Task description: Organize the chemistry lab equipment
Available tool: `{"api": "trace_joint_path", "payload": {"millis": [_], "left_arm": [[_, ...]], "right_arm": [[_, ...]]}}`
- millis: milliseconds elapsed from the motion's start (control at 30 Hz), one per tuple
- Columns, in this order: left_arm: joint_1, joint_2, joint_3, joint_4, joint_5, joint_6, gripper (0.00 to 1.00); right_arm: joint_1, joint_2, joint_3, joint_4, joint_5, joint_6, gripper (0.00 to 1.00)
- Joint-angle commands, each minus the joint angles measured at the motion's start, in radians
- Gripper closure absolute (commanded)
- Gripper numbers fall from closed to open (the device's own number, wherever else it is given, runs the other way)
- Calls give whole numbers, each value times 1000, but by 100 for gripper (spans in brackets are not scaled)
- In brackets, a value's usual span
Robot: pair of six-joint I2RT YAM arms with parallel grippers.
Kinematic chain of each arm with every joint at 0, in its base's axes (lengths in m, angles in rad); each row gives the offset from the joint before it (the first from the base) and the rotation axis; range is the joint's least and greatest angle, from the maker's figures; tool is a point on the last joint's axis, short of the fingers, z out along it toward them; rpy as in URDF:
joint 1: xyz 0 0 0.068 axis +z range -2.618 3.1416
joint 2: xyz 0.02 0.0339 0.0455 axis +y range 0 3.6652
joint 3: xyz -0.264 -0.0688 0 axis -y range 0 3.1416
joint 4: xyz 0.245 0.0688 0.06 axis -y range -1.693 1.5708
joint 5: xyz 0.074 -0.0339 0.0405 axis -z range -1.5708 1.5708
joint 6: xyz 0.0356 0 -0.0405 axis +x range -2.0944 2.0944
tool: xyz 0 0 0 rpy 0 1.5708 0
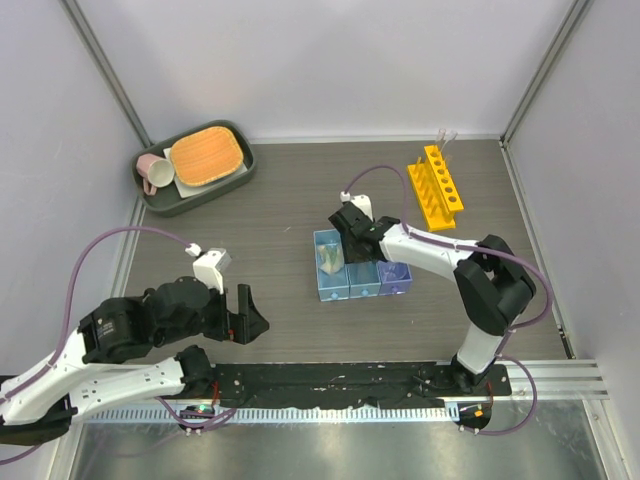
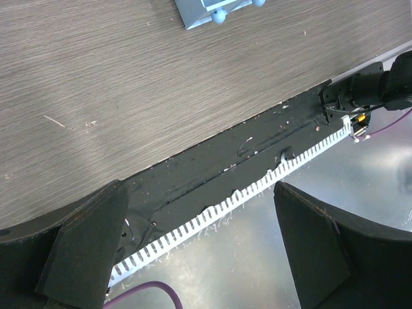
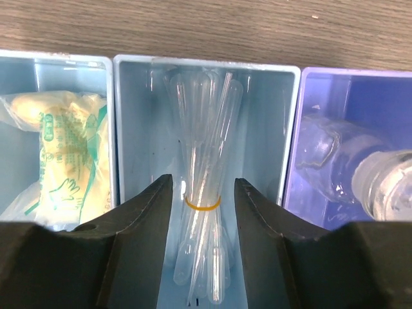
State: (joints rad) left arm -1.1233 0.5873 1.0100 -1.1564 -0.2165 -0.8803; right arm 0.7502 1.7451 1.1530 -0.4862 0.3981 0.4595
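The blue three-compartment tray [image 1: 335, 293] sits mid-table. My right gripper [image 1: 355, 245] hovers over its middle compartment. In the right wrist view the tray wall [image 3: 206, 61] frames a clear pipette bundle [image 3: 203, 161] with a yellow band, lying between my open right gripper [image 3: 203, 180] with a small gap on each side. Clear beakers [image 3: 360, 174] lie in the right compartment. The yellow-orange rack [image 1: 435, 187] stands at the back right, thin clear tubes [image 1: 445, 137] at its far end. My left gripper [image 1: 250, 318] is open and empty; the left wrist view [image 2: 198, 193] shows it over the table's near edge.
A yellow-green packet [image 3: 58, 154] fills the tray's left compartment. A grey tray [image 1: 160, 200] with an orange pad [image 1: 207, 153] and pink mug [image 1: 153, 172] stands at the back left. The tray's near corner shows in the left wrist view [image 2: 199, 13]. White walls enclose the table.
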Motion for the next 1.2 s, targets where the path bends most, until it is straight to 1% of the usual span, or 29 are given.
{"api": "trace_joint_path", "payload": {"millis": [0,133,167,233,267,400,467,667,800,1000,1167], "left_arm": [[5,8,30,46,-3,9,0],[5,12,27,53,0,9,0],[5,13,27,55,0,9,0],[5,16,25,61,-1,9,0],[5,16,25,61,-1,9,0],[5,20,24,67,-1,7,0],[5,25,24,70,-9,7,0],[5,29,29,78,-58,4,0],[5,39,35,78,-118,1,0],[5,74,65,75,-191,-6,0],[5,74,91,63,-323,-22,0]], "right_arm": [[0,-76,25,-92,18,19,50],[9,-139,72,-140,47,19,44],[14,-154,82,-149,51,19,40],[15,-191,111,-170,61,18,35],[17,-202,122,-179,65,13,29],[26,-226,189,-241,85,-4,21],[26,-239,220,-256,93,-5,7],[34,-315,218,-242,123,-10,6],[34,-360,206,-232,145,-15,6],[34,-387,201,-233,196,-22,6],[34,-430,198,-204,202,-47,5]]}}
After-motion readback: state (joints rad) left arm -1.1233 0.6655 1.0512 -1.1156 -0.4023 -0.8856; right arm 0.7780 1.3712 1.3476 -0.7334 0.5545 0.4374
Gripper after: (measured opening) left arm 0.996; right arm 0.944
